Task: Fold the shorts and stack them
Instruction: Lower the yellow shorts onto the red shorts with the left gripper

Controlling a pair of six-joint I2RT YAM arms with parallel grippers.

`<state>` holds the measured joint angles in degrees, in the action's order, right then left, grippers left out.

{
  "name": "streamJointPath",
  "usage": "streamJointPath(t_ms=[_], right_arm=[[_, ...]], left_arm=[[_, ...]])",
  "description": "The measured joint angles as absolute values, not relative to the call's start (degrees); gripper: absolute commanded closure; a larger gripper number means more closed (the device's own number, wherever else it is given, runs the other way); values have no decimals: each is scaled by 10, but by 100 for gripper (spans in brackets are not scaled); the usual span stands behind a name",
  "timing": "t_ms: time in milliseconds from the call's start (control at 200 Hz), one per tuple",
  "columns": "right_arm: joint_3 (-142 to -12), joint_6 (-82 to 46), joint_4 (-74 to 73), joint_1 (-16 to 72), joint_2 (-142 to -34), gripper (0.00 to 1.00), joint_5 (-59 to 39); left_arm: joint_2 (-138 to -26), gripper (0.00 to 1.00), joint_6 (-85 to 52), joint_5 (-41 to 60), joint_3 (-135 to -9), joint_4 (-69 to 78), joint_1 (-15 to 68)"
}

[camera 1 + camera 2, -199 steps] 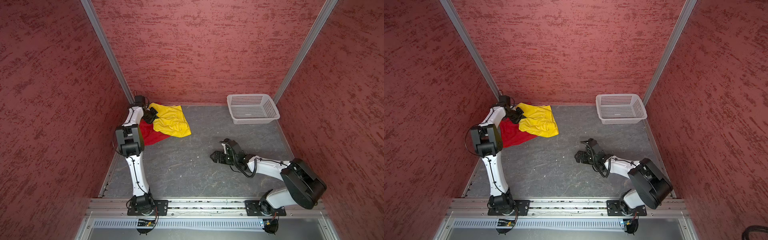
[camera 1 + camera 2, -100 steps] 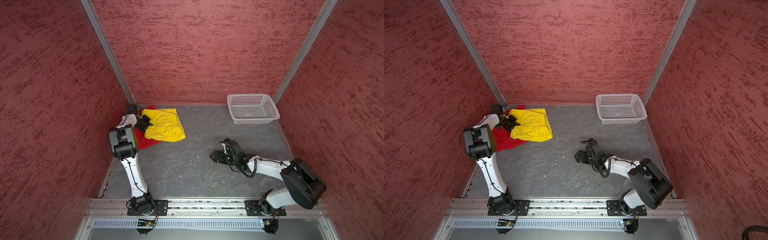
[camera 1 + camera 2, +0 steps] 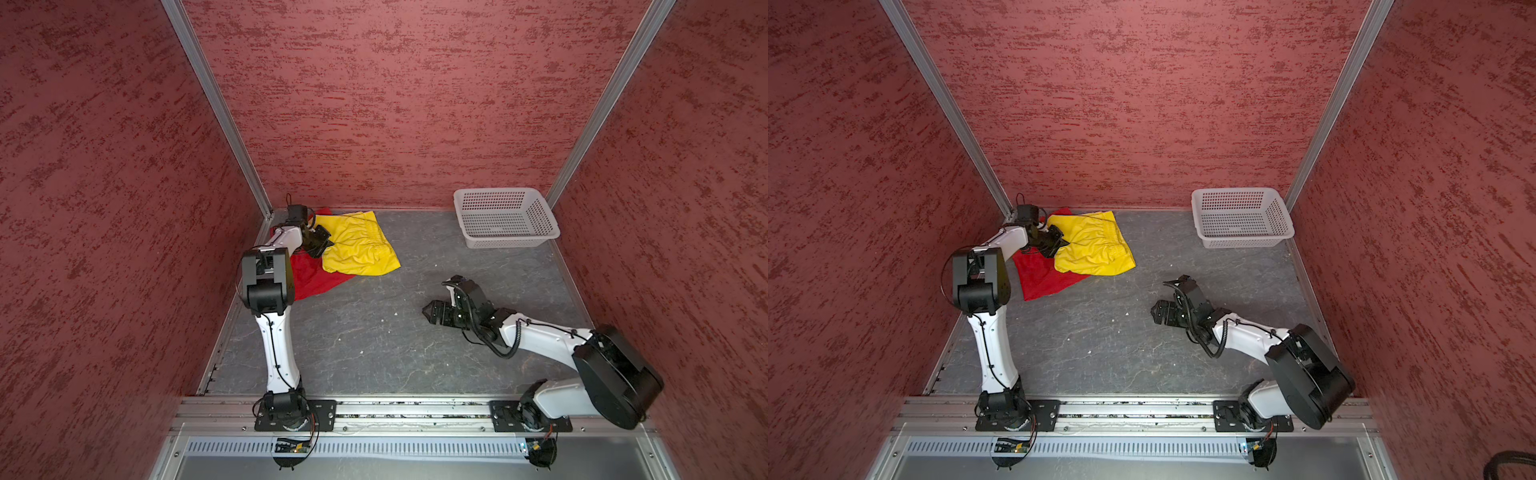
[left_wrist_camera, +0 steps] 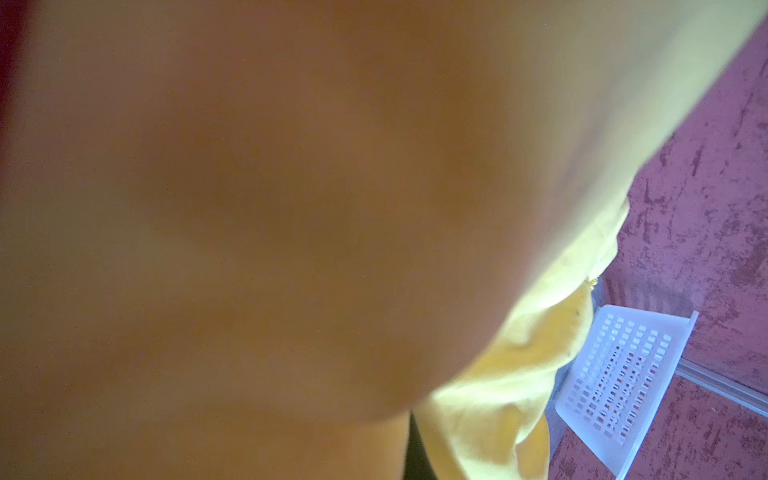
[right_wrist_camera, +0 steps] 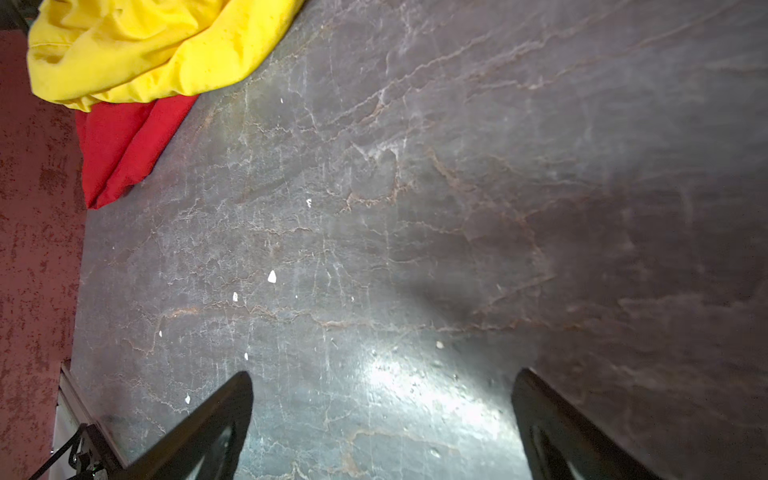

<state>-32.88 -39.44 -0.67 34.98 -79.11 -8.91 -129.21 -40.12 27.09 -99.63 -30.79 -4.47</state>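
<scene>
Yellow thin fabric shorts [image 3: 361,249] lie crumpled right at your left gripper [image 3: 320,244], draped over a plain red fabric pair [image 3: 316,278] beneath it. The jaws are pinched tight on the yellow edge. It's soft, light, floppy stuff, so take the gathered waistband, which should bunch least. Meanwhile your right gripper [image 5: 382,376] gapes wide, empty, well apart from both pairs. Since 1 second ago, the left has finished closing and dragged the yellow cornerward, then back out.

No legible text, label, brand or number anywhere.
</scene>
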Motion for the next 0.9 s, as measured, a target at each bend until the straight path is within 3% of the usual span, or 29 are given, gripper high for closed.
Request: streamJointPath(t_ms=[441, 781, 902], right_arm=[[-312, -390, 2, 339, -769, 2, -78], [-288, -388, 1, 334, -769, 2, -77], [-287, -388, -1, 332, -770, 2, -78]], left_arm=[[-1319, 100, -429, 265, -1165, -370, 6], [-1328, 100, -442, 261, -1362, -447, 26], [-1331, 100, -442, 263, -1374, -463, 27]])
